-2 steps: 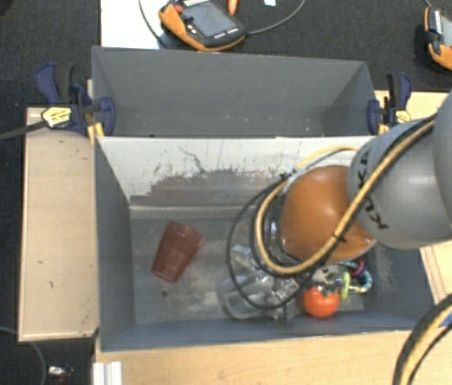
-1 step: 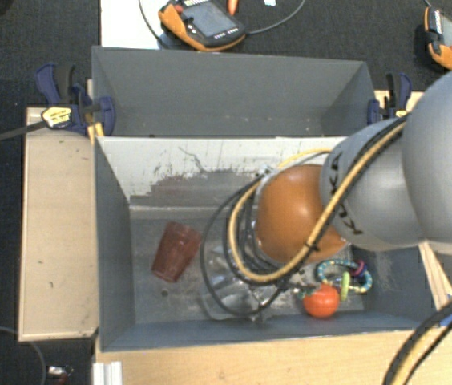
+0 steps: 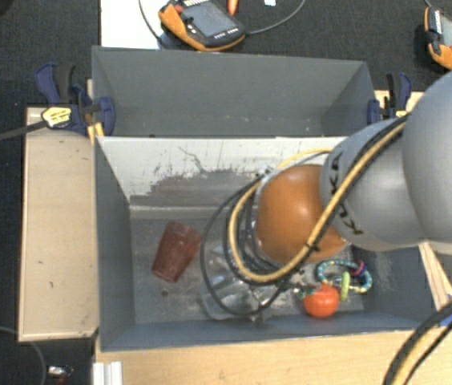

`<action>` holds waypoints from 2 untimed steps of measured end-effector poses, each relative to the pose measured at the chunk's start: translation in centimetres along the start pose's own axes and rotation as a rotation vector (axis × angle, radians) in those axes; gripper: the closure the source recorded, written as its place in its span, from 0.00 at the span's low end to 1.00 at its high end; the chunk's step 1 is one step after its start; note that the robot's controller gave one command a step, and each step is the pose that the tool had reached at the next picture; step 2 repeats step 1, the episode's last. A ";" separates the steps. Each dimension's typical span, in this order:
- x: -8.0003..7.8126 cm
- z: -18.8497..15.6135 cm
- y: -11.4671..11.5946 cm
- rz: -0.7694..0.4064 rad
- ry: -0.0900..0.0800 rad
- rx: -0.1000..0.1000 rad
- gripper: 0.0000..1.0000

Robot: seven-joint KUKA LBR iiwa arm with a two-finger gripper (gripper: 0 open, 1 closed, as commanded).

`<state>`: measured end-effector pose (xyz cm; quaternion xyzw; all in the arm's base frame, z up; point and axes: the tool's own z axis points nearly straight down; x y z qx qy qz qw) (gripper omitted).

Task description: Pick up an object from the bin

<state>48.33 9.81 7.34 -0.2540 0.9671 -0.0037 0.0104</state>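
My gripper reaches down near the bin's front wall, at its middle, mostly hidden under the arm's orange cover. A clear, glassy thing lies right at the gripper, on its left side. A dark red, cup-shaped block lies on the bin floor to the left, apart from the gripper. To the right, an orange-red ball rests by the front wall. Just behind the ball sits a small multicoloured chain of rings.
The arm with its orange cover and looped cables hangs over the bin's right half and hides the floor beneath it. The bin's sloped back wall is scuffed.
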 end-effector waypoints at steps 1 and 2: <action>0.3 -3.3 0.2 0.000 0.014 -0.006 1.00; 0.3 -3.3 0.2 0.000 0.014 -0.006 1.00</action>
